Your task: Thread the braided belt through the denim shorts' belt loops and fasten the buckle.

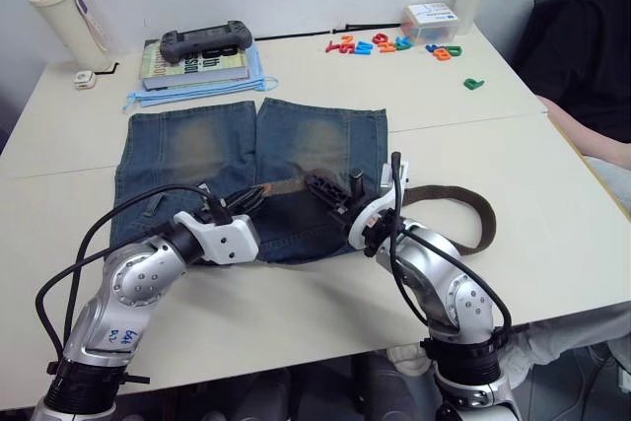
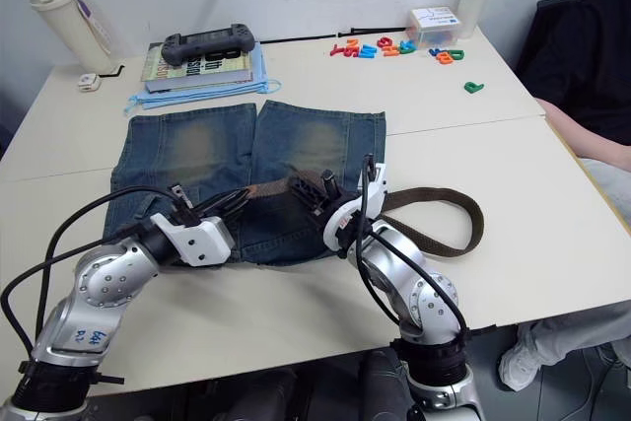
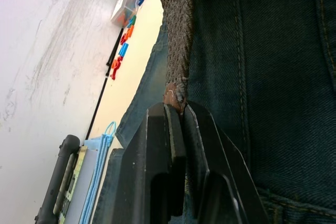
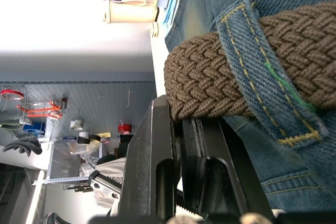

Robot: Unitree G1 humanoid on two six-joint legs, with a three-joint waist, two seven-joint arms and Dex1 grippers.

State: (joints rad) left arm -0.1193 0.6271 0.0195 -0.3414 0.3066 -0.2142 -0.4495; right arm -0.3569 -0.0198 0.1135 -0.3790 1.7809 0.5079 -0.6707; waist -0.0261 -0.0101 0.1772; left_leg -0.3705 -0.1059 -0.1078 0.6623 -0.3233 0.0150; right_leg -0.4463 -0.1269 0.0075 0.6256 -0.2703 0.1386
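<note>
The denim shorts (image 1: 246,155) lie flat on the table, waistband toward me. The braided belt (image 2: 434,194) runs along the waistband and curls off in a loop to the right. My left gripper (image 1: 258,192) sits over the waistband's middle; in the left wrist view its fingers (image 3: 157,150) are shut on the belt's tan tip (image 3: 172,94). My right gripper (image 1: 330,189) is just to its right, shut on the belt (image 4: 210,72) where it passes under a belt loop (image 4: 257,77). The buckle is hidden.
At the table's far edge stand a bottle (image 1: 64,17), a game controller (image 1: 207,41) on books, a blue face mask (image 1: 197,96), coloured plastic letters (image 1: 385,43) and a small box (image 1: 432,22). A person (image 1: 592,46) sits at the right.
</note>
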